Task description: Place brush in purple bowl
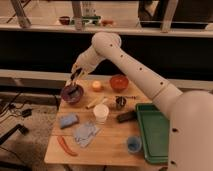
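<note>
Above purple bowl (71, 94), near table (107, 145) corner: gripper (75, 75).

Single high view, probably robot-mounted, facing table (107, 142); end effector (75, 76) far-left.

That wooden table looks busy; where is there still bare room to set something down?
The table has bare wood between the white cup and blue cup. The back is crowded: purple bowl, orange-red bowl, with the gripper above.

A glossy dark purple round bowl (71, 94) holds a slim black brush (74, 91). Above it hangs the dark gripper (74, 76) on a white arm (131, 64). Beside sit an orange-red bowl (119, 82), a green plastic tray (154, 131), a white paper cup (101, 113) and a blue sponge (68, 120).
</note>
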Robot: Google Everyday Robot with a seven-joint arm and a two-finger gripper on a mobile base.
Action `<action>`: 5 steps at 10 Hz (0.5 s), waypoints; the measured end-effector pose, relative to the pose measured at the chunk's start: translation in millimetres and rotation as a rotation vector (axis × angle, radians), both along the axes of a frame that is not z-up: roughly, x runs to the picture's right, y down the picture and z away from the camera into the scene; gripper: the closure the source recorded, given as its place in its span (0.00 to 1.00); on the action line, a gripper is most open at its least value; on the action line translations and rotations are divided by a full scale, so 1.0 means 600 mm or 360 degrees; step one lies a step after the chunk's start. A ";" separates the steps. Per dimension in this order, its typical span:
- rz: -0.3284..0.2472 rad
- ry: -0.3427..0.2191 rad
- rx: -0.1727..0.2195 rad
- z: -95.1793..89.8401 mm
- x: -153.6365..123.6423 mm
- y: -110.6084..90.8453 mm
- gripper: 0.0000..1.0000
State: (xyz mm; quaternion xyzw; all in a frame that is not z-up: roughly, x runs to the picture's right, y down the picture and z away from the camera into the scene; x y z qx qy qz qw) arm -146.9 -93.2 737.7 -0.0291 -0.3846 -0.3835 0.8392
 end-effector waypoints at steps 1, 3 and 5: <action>0.0001 0.0013 0.0008 0.012 -0.001 -0.001 0.84; 0.0010 0.0020 0.0015 0.041 -0.006 -0.007 0.84; 0.0042 0.0009 -0.0009 0.071 -0.011 -0.012 0.84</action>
